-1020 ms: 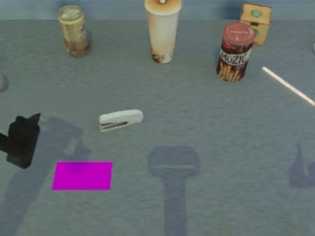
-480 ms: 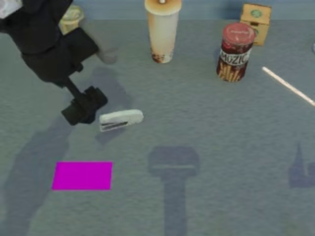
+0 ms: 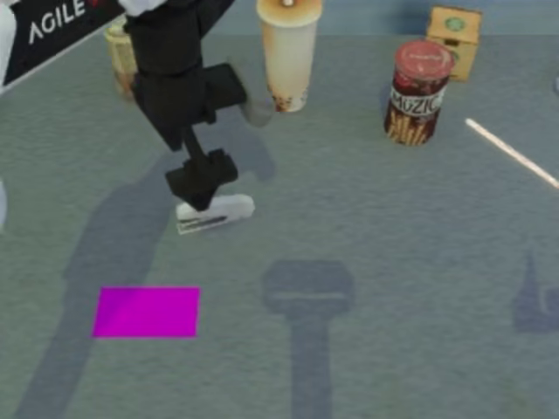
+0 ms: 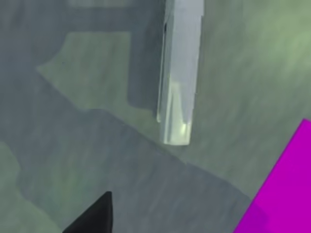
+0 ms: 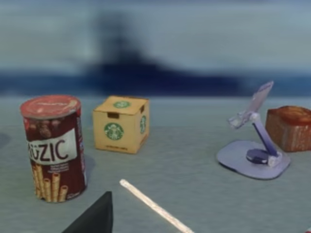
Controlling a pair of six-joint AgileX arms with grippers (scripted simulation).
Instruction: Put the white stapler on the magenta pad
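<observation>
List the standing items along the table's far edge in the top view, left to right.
Tan can, partly hidden behind the left arm → tall cream cup → red snack canister → small cardboard box.
</observation>
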